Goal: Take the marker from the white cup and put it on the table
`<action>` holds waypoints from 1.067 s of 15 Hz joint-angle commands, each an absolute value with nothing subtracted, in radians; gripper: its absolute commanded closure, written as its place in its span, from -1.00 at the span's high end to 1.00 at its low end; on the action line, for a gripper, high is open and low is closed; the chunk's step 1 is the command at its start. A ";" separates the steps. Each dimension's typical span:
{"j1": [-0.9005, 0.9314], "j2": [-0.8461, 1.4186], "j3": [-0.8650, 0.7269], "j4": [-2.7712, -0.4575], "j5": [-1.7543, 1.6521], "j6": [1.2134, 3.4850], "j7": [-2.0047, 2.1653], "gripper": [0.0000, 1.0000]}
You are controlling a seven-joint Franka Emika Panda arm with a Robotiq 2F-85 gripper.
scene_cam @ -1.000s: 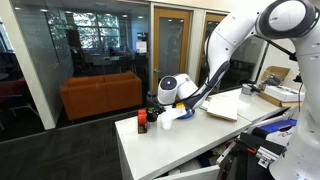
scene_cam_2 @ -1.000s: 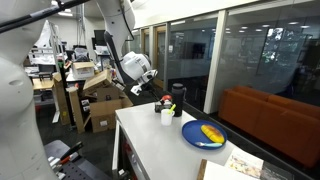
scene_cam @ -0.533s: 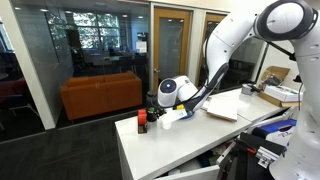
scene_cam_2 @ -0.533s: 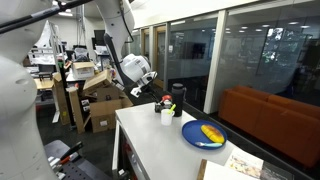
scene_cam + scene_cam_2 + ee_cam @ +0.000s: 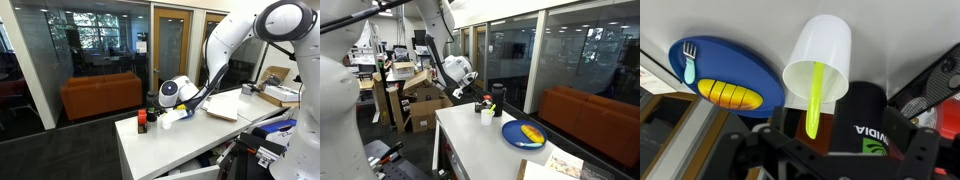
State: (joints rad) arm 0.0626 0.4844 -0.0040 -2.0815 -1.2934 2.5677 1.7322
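Note:
The white cup (image 5: pixel 822 55) stands on the white table (image 5: pixel 900 25) with the yellow-green marker (image 5: pixel 815 100) leaning in it, its end sticking out past the rim. My gripper (image 5: pixel 825 152) is open, hovering above the cup, with its dark fingers on either side of the marker's end and not touching it. In both exterior views the gripper (image 5: pixel 159 103) (image 5: pixel 462 92) hangs beside the cup (image 5: pixel 167 122) (image 5: pixel 487 117) near the table's end.
A black bottle (image 5: pixel 868 120) (image 5: pixel 498 97) stands right next to the cup. A blue plate (image 5: pixel 725 75) (image 5: pixel 524 134) holds yellow food and a light-blue fork. A small red container (image 5: pixel 141 121) stands near the table corner. Papers (image 5: pixel 222 110) lie farther along.
My gripper has crept slightly closer to the cup. The cup, the marker and the other objects have not moved.

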 commanded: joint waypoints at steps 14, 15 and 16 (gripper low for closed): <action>0.053 0.567 -0.046 -1.988 -1.508 2.559 1.899 1.00; 0.051 0.577 -0.046 -1.976 -1.514 2.560 1.901 1.00; 0.049 0.586 -0.045 -1.965 -1.523 2.558 1.905 1.00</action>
State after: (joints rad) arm 0.0594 0.5338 -0.0529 -2.0312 -1.4662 2.5663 1.8668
